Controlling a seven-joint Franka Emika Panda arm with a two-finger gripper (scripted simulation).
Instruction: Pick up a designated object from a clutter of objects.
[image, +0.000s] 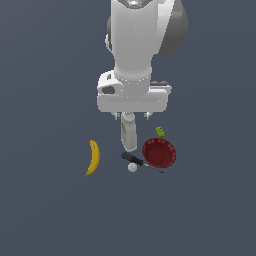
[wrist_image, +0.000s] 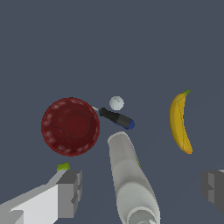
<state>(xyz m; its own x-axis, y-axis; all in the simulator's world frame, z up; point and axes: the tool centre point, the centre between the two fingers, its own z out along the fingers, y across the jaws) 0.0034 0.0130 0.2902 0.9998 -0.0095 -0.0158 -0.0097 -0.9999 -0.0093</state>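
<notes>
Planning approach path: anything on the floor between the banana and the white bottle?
Nothing. In the exterior view the floor between the banana and the white bottle is bare; the wrist view shows the same gap.

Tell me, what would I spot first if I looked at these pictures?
Probably the big white robot arm hanging over everything, its open gripper above a white bottle. Next, the bright yellow banana, lying alone toward the exterior view's left. Then the dark red bowl on the right, with a screwdriver and a small white ball beside it.
</notes>
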